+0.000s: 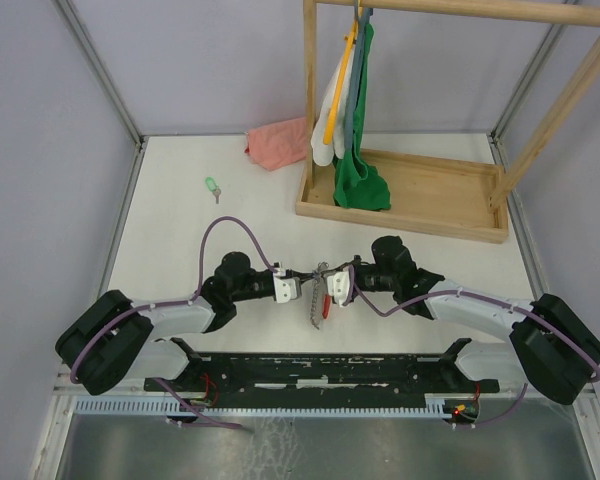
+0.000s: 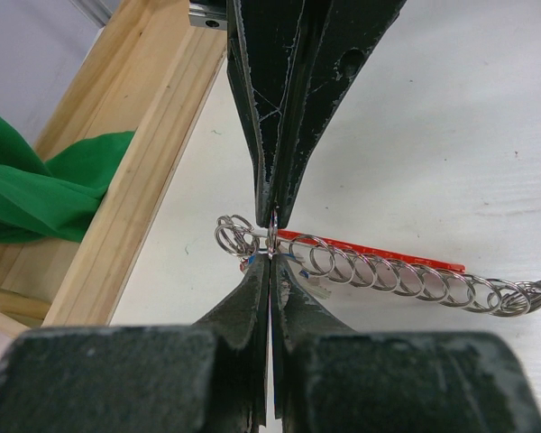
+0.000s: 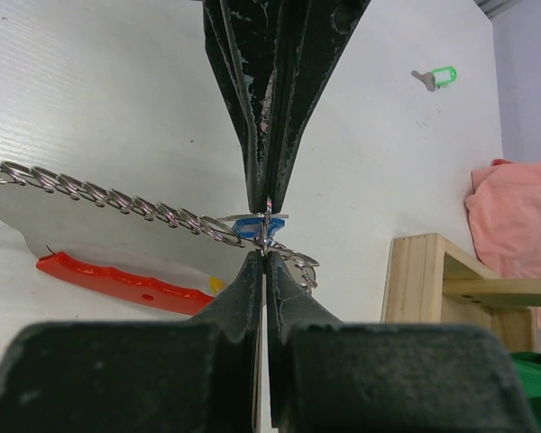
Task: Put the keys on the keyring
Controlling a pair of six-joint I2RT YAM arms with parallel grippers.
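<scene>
A: Keyring (image 1: 317, 297) and keys: where do they sit from the wooden rack (image 1: 400, 222)?
B: Green key (image 1: 212, 186) lies well left of the rack, alone. On the rack's near side, the left gripper (image 1: 302, 280) is pinched tight on the keyring's ring end.
A: And the right gripper (image 1: 327, 284)?
B: Closed on that same end, facing the left one, with the blue key (image 3: 250, 227) just beside its tips.

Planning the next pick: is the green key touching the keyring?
Apart. The top view shows the green key lying alone on the table, with bare tabletop between it and the keyring.
</scene>
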